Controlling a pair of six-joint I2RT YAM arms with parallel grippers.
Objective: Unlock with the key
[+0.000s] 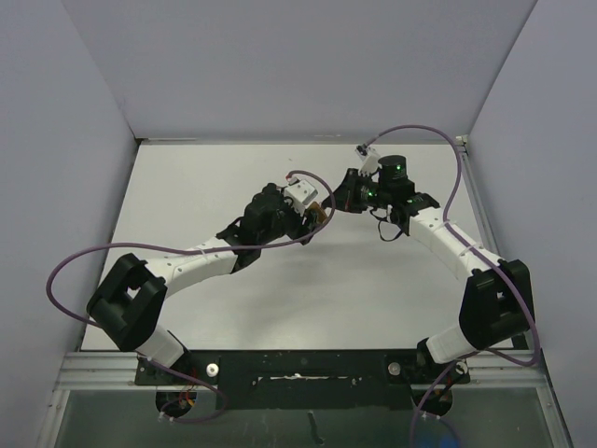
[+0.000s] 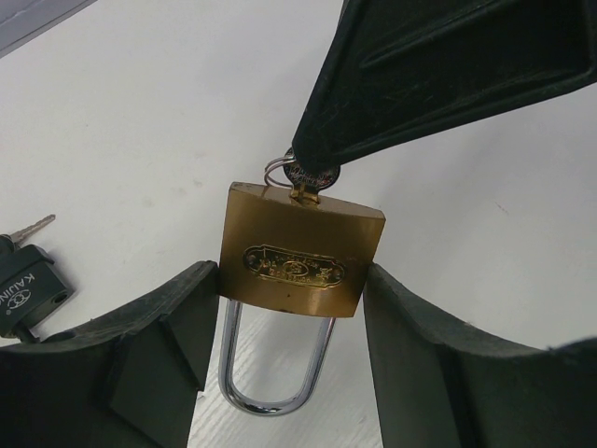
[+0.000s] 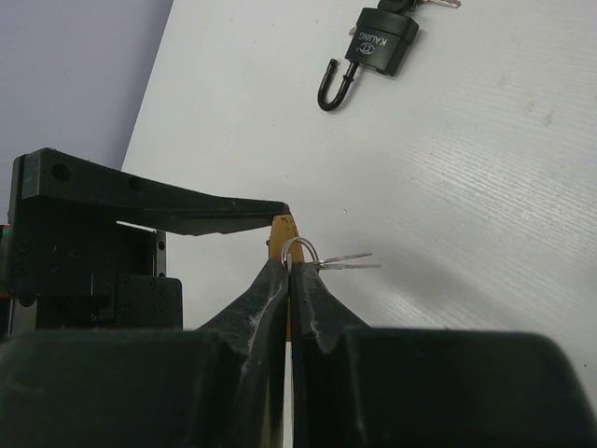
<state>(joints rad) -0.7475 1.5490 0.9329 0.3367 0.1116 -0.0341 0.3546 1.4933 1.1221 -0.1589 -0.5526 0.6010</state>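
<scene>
Both arm bases sit at the near edge, bolted to a dark rail. White table extends beyond them to the far wall.

Left arm reaches from near left toward the table centre. Right arm reaches from near right to the same area, and the two wrists meet slightly far of centre.

Left gripper: jaws part-way apart, clamped on the two side faces of the brass padlock. The lock is held above the table, keyway end facing the right gripper, shackle pointing back toward the left wrist. Both shackle legs run into the body.

Right gripper: fingers pressed together, pinching the head of the key. The key blade stands in the keyway of the brass padlock.

Black padlock lies flat on the table, well apart from both grippers, with its own key in it; its shackle shows as a hook.

Key ring hangs from the gripped key just beside the right fingertips, carrying spare keys that stick out to one side.
</scene>
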